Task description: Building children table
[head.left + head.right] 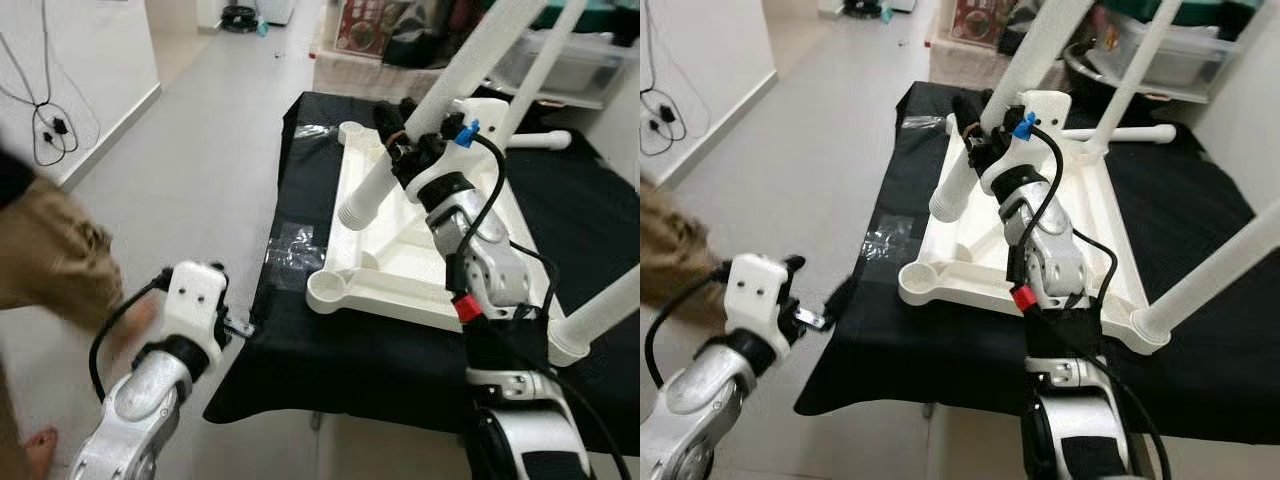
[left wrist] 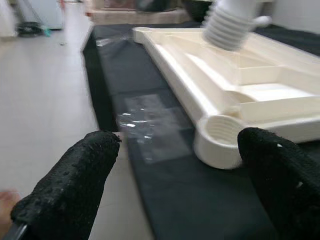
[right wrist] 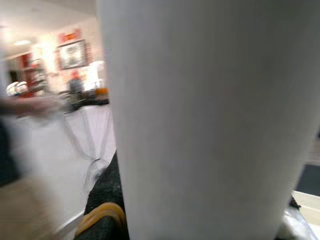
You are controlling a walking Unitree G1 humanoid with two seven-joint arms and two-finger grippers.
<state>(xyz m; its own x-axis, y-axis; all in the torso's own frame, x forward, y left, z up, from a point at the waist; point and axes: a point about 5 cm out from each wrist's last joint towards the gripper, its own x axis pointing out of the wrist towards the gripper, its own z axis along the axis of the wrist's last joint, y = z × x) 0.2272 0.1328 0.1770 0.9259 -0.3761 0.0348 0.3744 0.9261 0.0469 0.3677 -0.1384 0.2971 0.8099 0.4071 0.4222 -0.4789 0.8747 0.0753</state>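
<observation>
While my right gripper (image 1: 400, 135) clamps a white leg (image 1: 420, 130) above the upturned tabletop (image 1: 400, 260) at frame centre on the worktop (image 1: 330, 360), my left gripper (image 2: 175, 165) hangs wide, lower left.

Even, bright indoor light with soft shadows. The person (image 1: 45, 250) at the left edge is smeared by motion blur. Glare whitens clear tape (image 1: 296, 245) on the black cloth. The right wrist view is out of focus, its white leg (image 3: 200, 120) a featureless blur
</observation>
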